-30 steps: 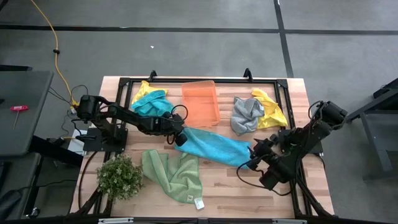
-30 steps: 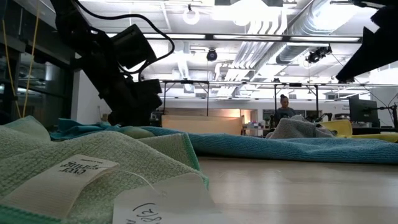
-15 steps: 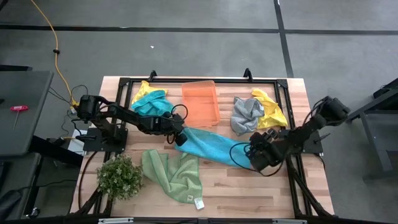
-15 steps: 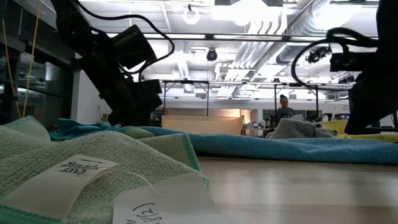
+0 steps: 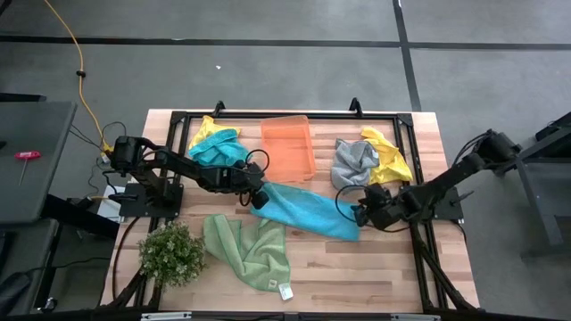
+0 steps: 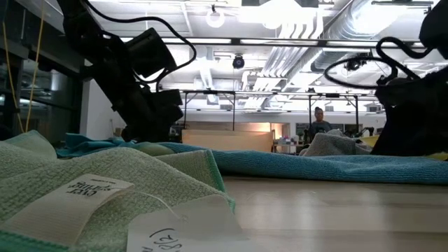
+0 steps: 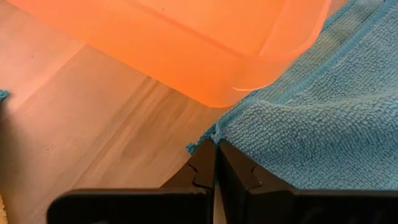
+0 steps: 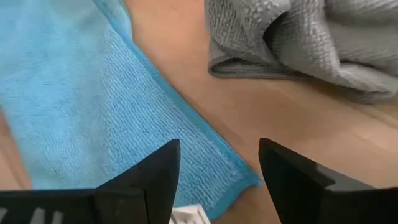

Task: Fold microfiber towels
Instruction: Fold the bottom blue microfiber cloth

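Note:
A teal-blue towel (image 5: 308, 210) lies spread in a slanted band across the middle of the table. My left gripper (image 5: 259, 198) is shut on its left corner, next to the orange bin (image 5: 287, 147). My right gripper (image 5: 360, 215) stands open over the towel's right end; in the right wrist view its fingers (image 8: 155, 180) straddle the corner (image 8: 245, 180), with a small white tag (image 8: 186, 215) beside it. A light green towel (image 5: 250, 250) lies crumpled at the near side. My left gripper pinches the teal-blue towel's corner (image 7: 210, 139) between its two shut fingers, only at their free ends. The fingers slant down from the table's left side. The corner stays low at the tabletop, and the rest of the towel lies flat toward the right.
A grey towel (image 5: 354, 165) and a yellow towel (image 5: 389, 157) are heaped at the far right. Another teal-blue and yellow pair (image 5: 215, 143) lies at the far left. A small plant (image 5: 169, 254) stands at the near left corner. Bare wood (image 5: 357, 276) shows at the near right.
My right gripper has sunk lower and rolled about its own axis, staying open. It now hangs over the teal-blue towel's right corner. The towel and my left gripper have kept still.

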